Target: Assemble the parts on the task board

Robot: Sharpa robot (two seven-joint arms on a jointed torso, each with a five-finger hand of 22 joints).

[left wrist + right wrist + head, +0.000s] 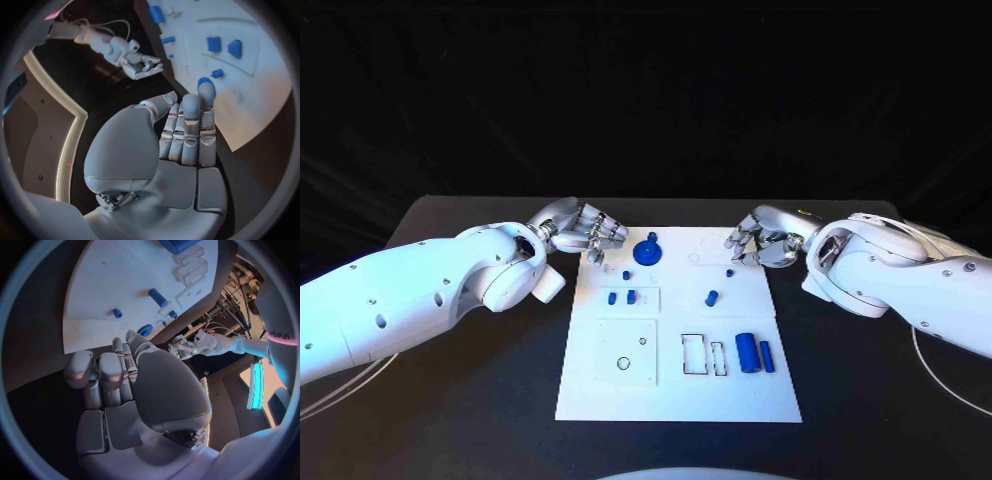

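I see loose blue parts (747,353) scattered across the task board (678,400), nothing visibly assembled. My left hand (583,232) and right hand (764,240) hover at its far corners, fingers curled, holding nothing.

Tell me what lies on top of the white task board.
On the task board: small blue parts, among them a round one near the far edge and two cylinders near the right edge. Neither hand holds anything.

Black table (459,400) against a dark backdrop, probably a black curtain (646,90). Lit pale strip (69,150) curves nearby; cyan light panel (255,385) glows at the side.
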